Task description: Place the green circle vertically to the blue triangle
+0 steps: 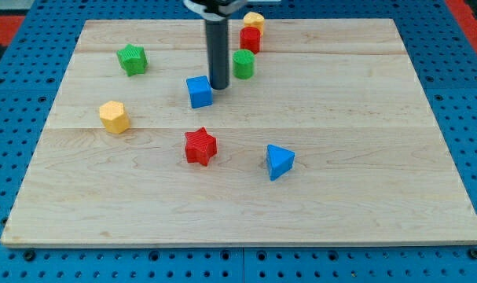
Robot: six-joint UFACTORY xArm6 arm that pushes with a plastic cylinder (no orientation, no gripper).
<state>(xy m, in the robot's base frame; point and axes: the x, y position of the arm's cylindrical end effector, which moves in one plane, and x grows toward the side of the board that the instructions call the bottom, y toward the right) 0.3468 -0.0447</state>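
The green circle (244,64) is a short green cylinder near the view's top centre. The blue triangle (279,161) lies lower and to the right, well apart from it. My tip (219,86) stands just left of and slightly below the green circle, close to it, and just right of a blue cube (199,91). The rod rises straight up to the view's top.
A red cylinder (250,39) and a yellow block (255,20) sit right above the green circle. A green star (132,59) is at the top left, a yellow hexagon (113,116) at the left, a red star (199,146) at centre. The wooden board (379,196) lies on a blue pegboard.
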